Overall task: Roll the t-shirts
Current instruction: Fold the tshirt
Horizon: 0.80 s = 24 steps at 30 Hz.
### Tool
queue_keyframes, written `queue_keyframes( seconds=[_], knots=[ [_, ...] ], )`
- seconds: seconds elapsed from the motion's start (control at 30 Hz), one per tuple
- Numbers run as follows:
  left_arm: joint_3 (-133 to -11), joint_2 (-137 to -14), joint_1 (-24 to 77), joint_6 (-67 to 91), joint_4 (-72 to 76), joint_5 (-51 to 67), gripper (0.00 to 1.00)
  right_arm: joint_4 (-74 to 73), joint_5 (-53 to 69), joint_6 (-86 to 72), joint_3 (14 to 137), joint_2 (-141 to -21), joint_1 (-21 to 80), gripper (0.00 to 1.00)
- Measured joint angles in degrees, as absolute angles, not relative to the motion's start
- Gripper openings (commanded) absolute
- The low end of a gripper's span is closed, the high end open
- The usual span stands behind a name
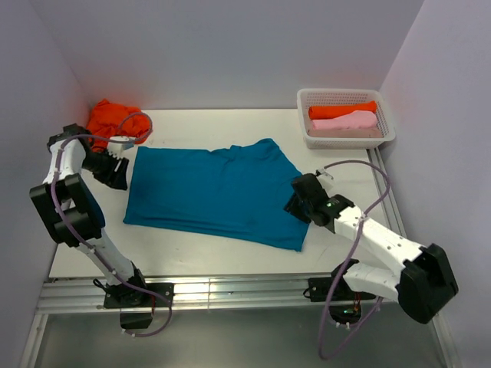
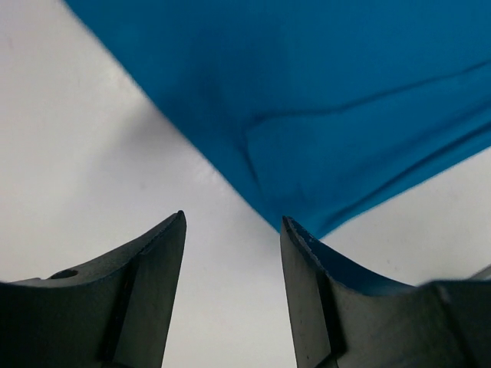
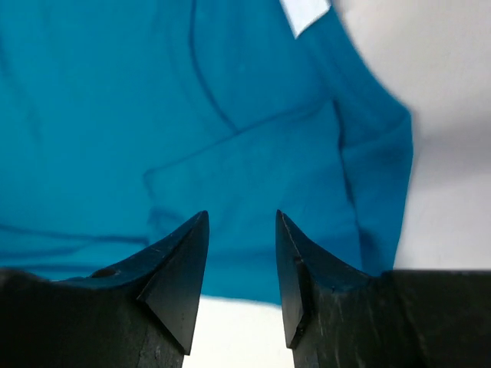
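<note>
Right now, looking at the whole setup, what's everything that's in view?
teal t-shirt: one, teal-blue, laid flat mid-table.
orange t-shirt: one, bright orange, crumpled at the far-left corner.
basket: one, white lattice, far-right corner.
orange bundle: one, orange, inside the basket.
pink bundle: one, pale pink, beside it in the basket.
table: one, white, under everything.
left gripper: one, dark, open, at the teal shirt's left edge.
right gripper: one, dark, open, at its right edge.

Spread t-shirt on table between left gripper and right gripper
</note>
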State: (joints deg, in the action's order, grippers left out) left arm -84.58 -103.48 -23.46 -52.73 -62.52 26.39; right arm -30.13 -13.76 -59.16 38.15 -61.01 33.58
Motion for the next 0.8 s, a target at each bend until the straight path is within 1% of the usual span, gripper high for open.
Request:
queue_keyframes(
  seconds=[0.17,0.3,0.5,0.8],
  knots=[
    [-85.91,-106.72,-18.31,-52.23,-59.13,25.28,0.58,-23.35,-11.92,-54.57,38.15,-67.48,29.10,0.46],
    [-85.91,-109.82,-16.01,-51.35,-56.88,23.44,0.58,-19.18,-10.17,-52.12,38.15,-70.26,27.27,0.46],
    [-85.91,-113.25,-14.68,-49.87,-54.70,21.19,0.58,-15.49,-8.36,-49.78,37.82,-71.44,25.21,0.46],
    [-85.82,-114.48,-13.63,-49.56,-53.84,19.92,0.56,-12.64,-7.14,-48.71,36.25,-71.83,24.21,0.45]
  ],
)
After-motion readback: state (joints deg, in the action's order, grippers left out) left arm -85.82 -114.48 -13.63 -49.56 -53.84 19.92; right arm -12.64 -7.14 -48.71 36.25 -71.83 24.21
